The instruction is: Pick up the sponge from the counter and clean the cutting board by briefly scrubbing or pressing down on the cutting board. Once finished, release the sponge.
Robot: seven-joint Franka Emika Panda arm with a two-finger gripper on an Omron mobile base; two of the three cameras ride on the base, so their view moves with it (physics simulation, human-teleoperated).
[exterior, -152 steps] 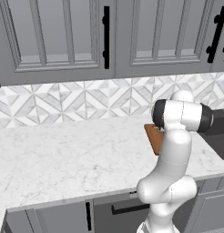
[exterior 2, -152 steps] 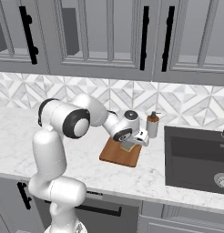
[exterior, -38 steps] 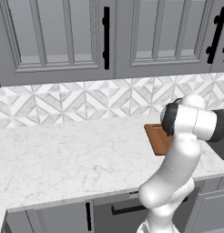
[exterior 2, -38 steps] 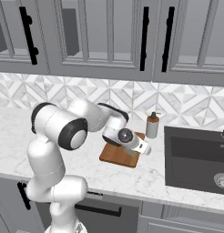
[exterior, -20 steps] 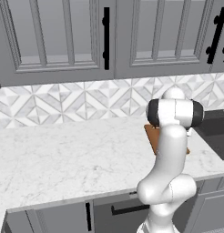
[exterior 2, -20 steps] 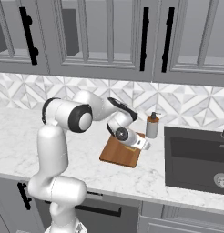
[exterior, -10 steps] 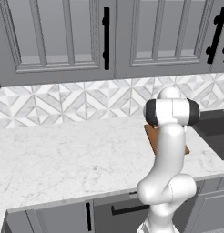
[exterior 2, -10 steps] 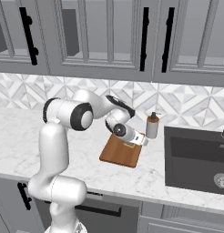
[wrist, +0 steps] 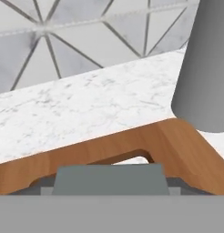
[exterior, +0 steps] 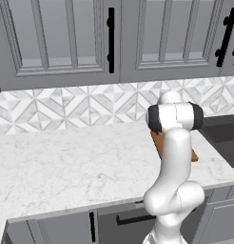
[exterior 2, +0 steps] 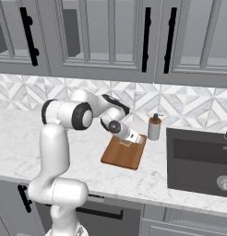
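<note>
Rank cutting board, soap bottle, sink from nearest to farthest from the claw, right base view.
1. Cutting board: directly under the claw, which sits over its far end.
2. Soap bottle: just past the claw, toward the tiled wall, beside the board's far corner.
3. Sink: farthest, the dark basin to the right of the board.
</note>
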